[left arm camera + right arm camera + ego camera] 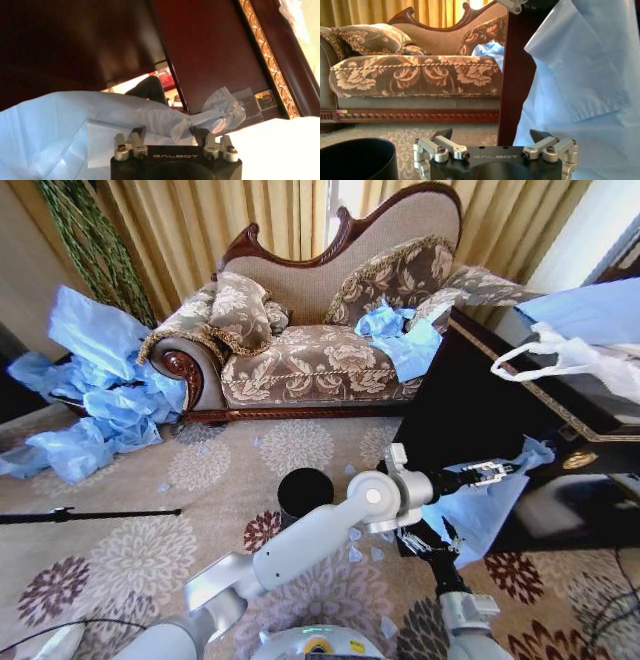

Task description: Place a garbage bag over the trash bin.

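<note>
The garbage bag [485, 510], thin light-blue plastic, hangs in front of the dark wooden table [470, 400]. My left gripper [497, 472] reaches across to the right and is closing on the bag's upper edge. In the left wrist view, bunched plastic [75, 112] runs between the fingers of this gripper [169, 131]. The trash bin [305, 492], small, black and round, stands upright on the carpet to the left of the bag, its mouth bare. My right gripper [422, 542] sits low beneath the left arm. In its wrist view it [491, 135] is open, between the bin [355, 157] and the bag [585, 75].
A floral sofa [300, 360] stands behind the bin with crumpled blue bags [400, 330] on its seat. More blue bags [95, 400] are heaped at the left. A white bag with loop handles [570, 360] lies on the table. A black rod [80, 515] lies on the carpet.
</note>
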